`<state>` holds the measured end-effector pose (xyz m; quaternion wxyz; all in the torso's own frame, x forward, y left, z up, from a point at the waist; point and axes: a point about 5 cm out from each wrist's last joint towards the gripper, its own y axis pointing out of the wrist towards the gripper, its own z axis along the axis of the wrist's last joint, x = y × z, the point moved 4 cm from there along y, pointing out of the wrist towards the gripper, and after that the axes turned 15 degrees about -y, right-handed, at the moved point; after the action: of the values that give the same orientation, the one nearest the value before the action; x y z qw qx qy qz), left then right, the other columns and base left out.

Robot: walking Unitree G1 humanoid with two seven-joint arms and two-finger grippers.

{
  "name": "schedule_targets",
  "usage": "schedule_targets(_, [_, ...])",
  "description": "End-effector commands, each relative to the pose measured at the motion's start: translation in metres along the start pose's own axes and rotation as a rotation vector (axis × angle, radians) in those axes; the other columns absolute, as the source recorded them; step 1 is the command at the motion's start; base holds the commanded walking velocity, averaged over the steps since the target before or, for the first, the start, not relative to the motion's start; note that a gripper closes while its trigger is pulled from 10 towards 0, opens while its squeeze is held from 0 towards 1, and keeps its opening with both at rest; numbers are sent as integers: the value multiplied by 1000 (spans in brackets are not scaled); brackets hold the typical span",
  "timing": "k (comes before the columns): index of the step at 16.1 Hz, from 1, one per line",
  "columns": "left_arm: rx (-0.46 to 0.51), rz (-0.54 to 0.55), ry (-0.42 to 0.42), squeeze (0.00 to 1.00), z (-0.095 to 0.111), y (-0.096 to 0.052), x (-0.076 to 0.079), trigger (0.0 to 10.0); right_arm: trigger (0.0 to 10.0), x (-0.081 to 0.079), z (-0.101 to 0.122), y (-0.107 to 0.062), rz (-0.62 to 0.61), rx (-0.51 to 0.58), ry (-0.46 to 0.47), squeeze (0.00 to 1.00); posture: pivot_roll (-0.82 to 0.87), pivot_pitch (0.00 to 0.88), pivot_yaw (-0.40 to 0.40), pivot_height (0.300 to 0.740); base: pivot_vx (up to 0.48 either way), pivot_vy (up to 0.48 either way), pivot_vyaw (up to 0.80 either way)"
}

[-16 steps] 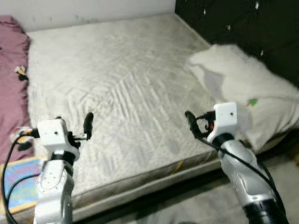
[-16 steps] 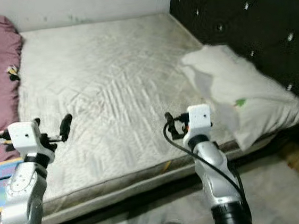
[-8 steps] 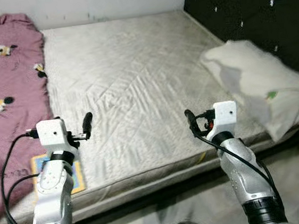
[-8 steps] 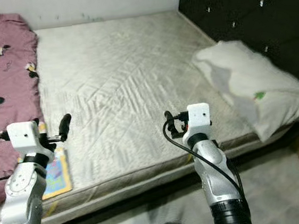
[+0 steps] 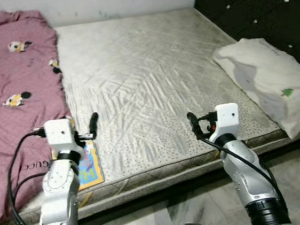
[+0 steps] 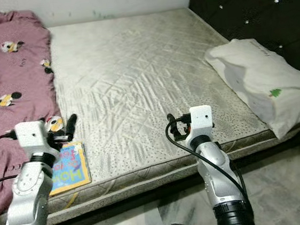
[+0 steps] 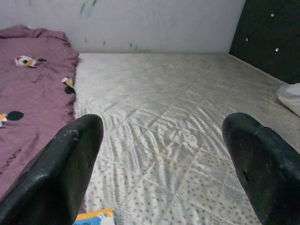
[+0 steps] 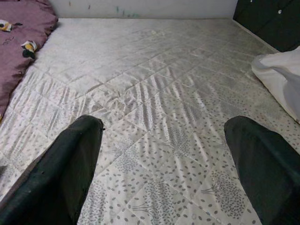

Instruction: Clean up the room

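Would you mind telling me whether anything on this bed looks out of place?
Yes: a colourful book lies at the mattress front edge beside the maroon blanket, and the white pillow sits askew, overhanging the front corner.

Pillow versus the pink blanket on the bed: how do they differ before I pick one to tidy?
The pillow is white, plump and compact, lying at the mattress's right edge by the dark headboard. The pink blanket is purple-pink with small cartoon prints, spread long and flat along the left edge. Both rest on the mattress, untouched.
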<state>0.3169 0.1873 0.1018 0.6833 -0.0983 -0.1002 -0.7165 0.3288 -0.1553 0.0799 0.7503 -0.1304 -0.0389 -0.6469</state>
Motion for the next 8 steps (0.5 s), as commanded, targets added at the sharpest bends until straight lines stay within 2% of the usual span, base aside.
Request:
schedule_targets(1, [-2,2,10,0,-1,0,1,10000,10000,6,0,1,-11,-3,-7,0,46,53,-82,740,0,0,0])
schedule_targets(8, [13,23,9,0,-1,1,3,10000,10000,7,2,4,9,3,-27,0,44,41,-101,740,0,0,0])
